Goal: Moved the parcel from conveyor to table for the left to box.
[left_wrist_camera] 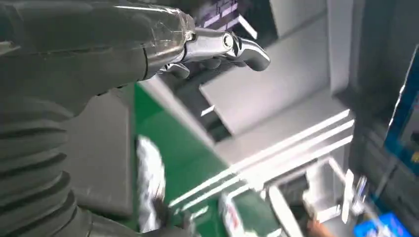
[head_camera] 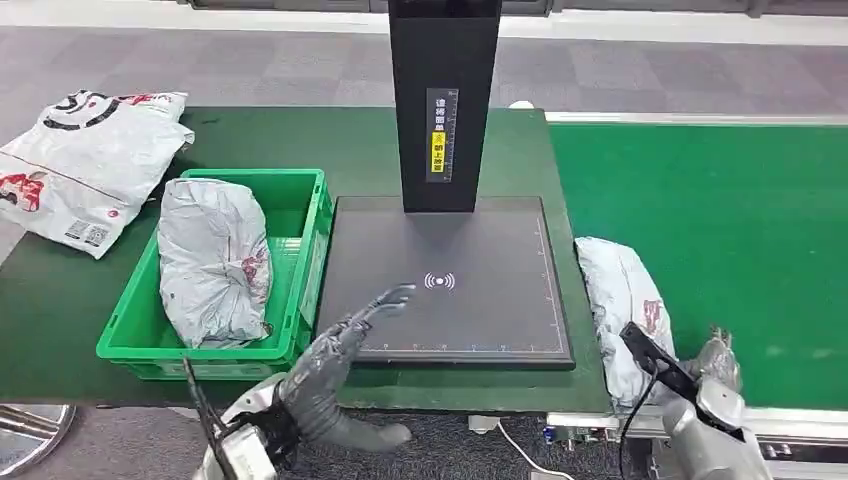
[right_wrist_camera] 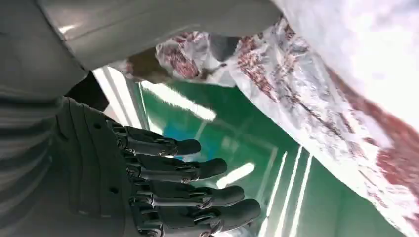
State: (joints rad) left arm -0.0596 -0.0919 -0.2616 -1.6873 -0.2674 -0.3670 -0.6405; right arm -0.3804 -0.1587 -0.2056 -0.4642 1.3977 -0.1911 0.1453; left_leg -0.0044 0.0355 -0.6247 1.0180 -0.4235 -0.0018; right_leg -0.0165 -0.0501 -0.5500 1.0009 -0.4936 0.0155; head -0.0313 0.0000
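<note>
We see the parcel lying at the seam between the table and the green conveyor, just right of the dark pad. Its near end is hidden behind our right hand. In the right wrist view that hand has its fingers stretched out and apart, holding nothing, with the parcel close beside it; whether they touch we cannot tell. Our left hand reaches over the pad's near edge, fingers spread, empty. The green box already holds a grey bag. The left wrist view is blurred.
</note>
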